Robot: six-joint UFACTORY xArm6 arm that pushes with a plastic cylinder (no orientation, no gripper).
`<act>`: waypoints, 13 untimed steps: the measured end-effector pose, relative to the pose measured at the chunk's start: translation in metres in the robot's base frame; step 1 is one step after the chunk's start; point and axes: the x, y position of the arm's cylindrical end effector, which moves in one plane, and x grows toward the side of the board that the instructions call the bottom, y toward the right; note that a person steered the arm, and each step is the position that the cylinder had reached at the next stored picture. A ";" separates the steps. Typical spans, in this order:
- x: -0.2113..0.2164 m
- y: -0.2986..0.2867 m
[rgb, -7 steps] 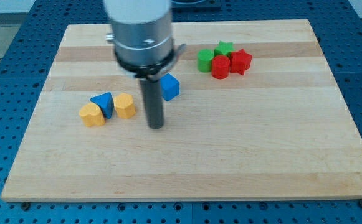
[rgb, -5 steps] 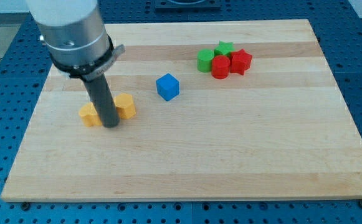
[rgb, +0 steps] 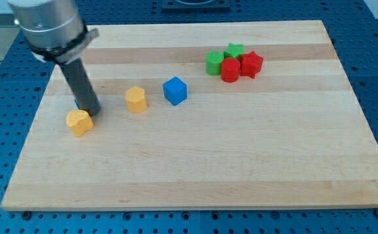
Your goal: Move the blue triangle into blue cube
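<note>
The blue cube sits on the wooden board a little above its middle. My tip is far to the cube's left, touching the top right of a yellow block. The blue triangle does not show clearly; it seems hidden behind the dark rod, with at most a blue sliver at the rod's left edge. A second yellow block stands apart between my tip and the blue cube.
Two green blocks and two red blocks are clustered at the view's upper right. The board's left edge is close to my tip.
My tip swept from the board's middle to the left. The two yellow blocks, which flanked the blue triangle, are now apart, and the triangle has gone out of sight behind the rod.
</note>
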 end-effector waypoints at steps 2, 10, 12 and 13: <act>-0.008 -0.021; -0.048 0.061; -0.042 0.110; -0.047 0.122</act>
